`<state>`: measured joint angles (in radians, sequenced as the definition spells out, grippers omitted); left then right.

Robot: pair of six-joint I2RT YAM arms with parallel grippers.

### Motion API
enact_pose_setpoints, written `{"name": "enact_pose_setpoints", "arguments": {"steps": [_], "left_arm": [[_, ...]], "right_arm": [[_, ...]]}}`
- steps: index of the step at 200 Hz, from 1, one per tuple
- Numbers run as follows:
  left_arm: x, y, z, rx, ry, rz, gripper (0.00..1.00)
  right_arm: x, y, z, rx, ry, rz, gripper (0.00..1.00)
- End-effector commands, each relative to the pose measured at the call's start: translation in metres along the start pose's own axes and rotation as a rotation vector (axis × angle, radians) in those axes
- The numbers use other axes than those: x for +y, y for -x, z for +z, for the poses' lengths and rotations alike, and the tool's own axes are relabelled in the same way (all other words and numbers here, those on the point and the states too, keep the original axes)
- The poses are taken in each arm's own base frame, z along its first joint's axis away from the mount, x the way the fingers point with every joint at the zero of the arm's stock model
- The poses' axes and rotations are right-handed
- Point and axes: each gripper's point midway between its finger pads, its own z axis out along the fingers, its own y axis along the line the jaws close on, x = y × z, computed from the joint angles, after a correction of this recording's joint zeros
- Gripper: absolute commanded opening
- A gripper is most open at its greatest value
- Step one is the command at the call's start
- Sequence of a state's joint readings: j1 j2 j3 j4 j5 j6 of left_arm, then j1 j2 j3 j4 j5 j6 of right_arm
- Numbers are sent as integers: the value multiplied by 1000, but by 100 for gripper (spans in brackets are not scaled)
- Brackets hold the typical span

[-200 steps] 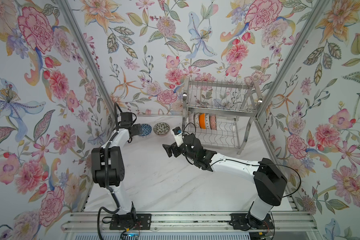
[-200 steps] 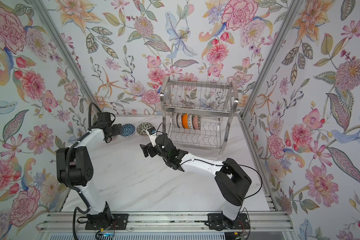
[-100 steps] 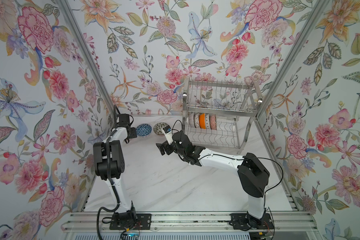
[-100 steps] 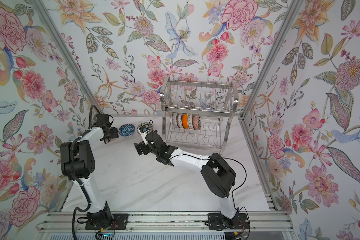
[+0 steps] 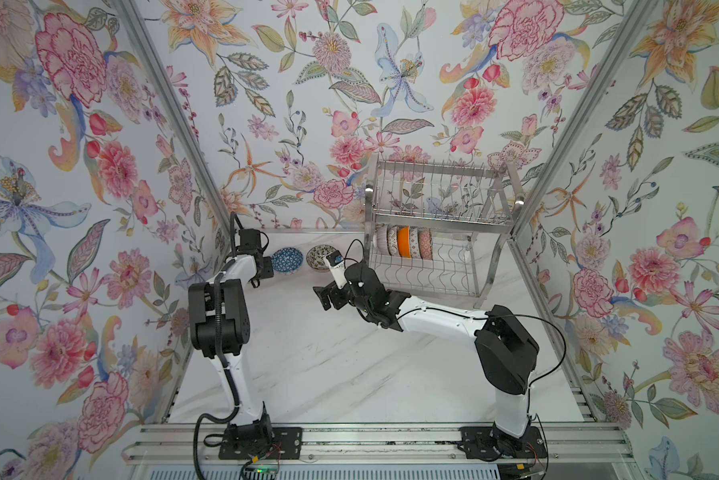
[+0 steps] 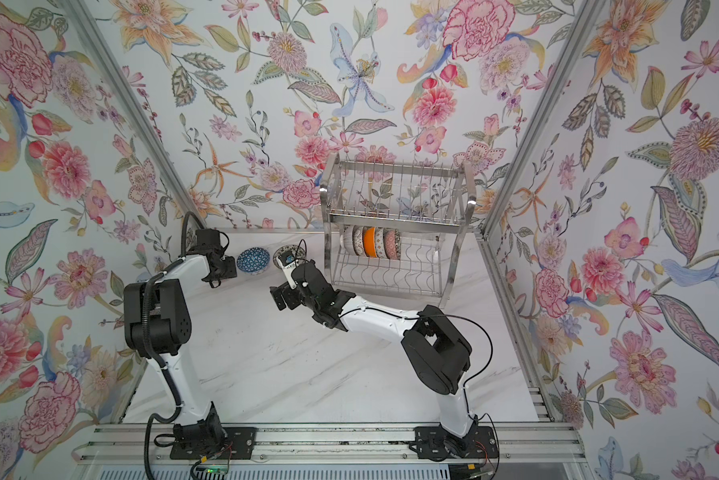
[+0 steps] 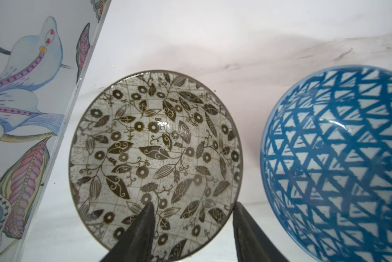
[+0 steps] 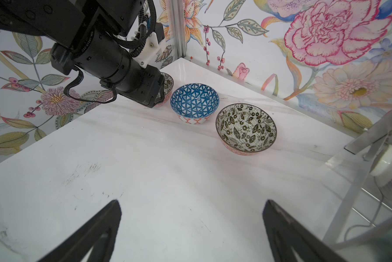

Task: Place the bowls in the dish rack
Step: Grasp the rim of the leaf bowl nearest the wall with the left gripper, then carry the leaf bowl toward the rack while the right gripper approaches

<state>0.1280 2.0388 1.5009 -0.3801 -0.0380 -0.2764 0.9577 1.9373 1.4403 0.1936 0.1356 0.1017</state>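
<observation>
In the left wrist view my left gripper [image 7: 193, 204] is open astride the rim of a black-and-white flowered bowl [image 7: 154, 140]. One finger is inside that bowl, the other just outside its rim. A blue triangle-patterned bowl [image 7: 340, 158] sits beside it. The right wrist view shows this gripped-at bowl [image 8: 167, 82] half hidden under the left gripper, then the blue bowl [image 8: 195, 101] and another black-and-white bowl [image 8: 246, 127]. My right gripper [image 8: 191, 204] stands open over bare table. Both top views show the dish rack [image 5: 436, 195] [image 6: 391, 195] with several bowls [image 5: 403, 242] upright in its lower tier.
The bowls sit in the far left corner, close to the flowered wall [image 7: 31, 113] and the corner post [image 8: 179, 27]. A rack leg [image 8: 358, 181] is near my right gripper. White marble table [image 5: 328, 361] lies between the two arm bases.
My left gripper has moved a little away from the blue bowl and is open around the flowered bowl's rim. My right gripper has swung left toward the bowls and stayed open.
</observation>
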Motion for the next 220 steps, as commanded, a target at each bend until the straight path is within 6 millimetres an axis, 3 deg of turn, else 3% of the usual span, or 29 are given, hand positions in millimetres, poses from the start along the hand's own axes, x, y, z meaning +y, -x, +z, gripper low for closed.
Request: {"name": "enact_pose_setpoints", "arguments": {"steps": [1, 127, 199, 220], "left_arm": [[-1, -13, 12, 35, -7, 8, 52], [-1, -20, 15, 32, -10, 8, 24], [-1, -23, 17, 33, -27, 0, 0], [-3, -20, 13, 23, -39, -1, 0]], "right_arm": [[-1, 5, 1, -2, 8, 15, 99], [5, 3, -1, 9, 35, 2, 99], [7, 2, -2, 14, 43, -1, 99], [8, 2, -2, 15, 44, -3, 99]]}}
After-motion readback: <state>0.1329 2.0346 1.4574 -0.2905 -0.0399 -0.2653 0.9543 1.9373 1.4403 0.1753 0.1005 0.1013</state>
